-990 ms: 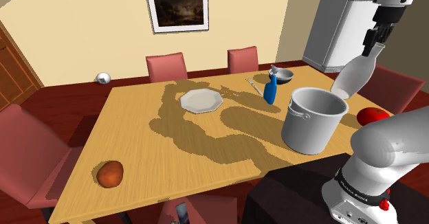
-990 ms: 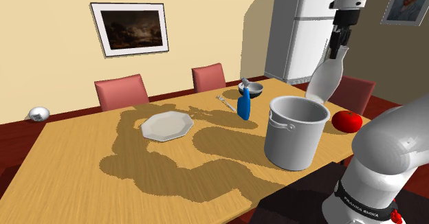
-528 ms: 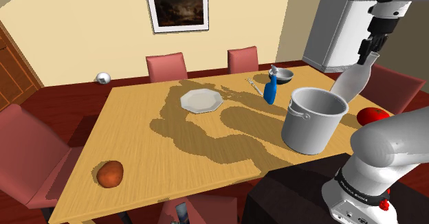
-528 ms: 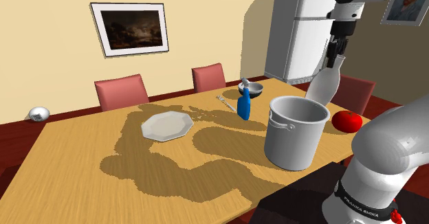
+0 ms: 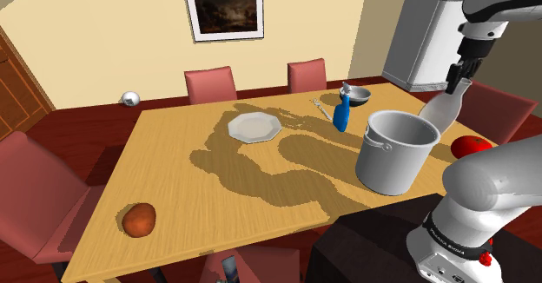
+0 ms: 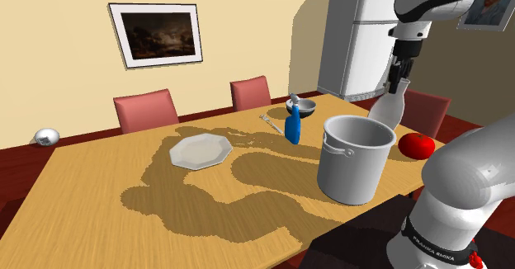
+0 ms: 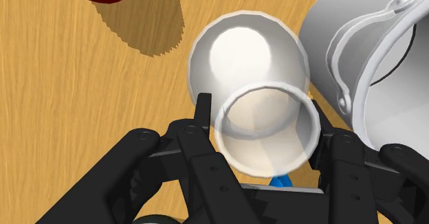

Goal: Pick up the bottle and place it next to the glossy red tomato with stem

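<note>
White bottle (image 6: 388, 107) in pincer (image 6: 395, 84), base behind pot (image 6: 353, 172)

Grey pot (image 5: 395, 160), white plate (image 5: 254, 127)

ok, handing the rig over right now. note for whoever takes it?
Gripper: shut on the bottle, clasping its neck.
Bottle: pale, tilted, low between the pot and the tomato. Cannot tell whether it touches the table.
Tomato: red, on the table beside the pot.
Done: bottle picked up and brought near the tomato.
Left: probably set it down upright beside the tomato, open the fingers, back off without hitting the pot.
</note>
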Controlling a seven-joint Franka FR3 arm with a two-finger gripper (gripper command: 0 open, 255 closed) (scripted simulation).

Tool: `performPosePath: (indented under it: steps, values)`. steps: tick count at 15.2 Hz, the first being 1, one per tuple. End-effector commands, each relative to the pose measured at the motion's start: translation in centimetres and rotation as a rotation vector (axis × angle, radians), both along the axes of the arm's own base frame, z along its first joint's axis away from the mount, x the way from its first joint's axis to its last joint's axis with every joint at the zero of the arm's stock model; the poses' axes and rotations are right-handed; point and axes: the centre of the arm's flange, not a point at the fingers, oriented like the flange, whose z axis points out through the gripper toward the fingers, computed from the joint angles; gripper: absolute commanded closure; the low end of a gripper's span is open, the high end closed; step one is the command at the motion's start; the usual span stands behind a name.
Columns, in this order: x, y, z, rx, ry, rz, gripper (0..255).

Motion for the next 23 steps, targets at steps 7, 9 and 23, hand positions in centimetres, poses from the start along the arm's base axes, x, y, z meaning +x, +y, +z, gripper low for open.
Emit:
performPosePath:
  steps: [7,9,23]
  values:
    - [0.1,-0.1,-4.2,-0.001,-0.001,0.0,255]
    - [0.1,-0.1,-5.3,-0.001,-0.001,0.0,255]
    - [0.1,-0.1,-10.9,-0.001,-0.001,0.0,255]
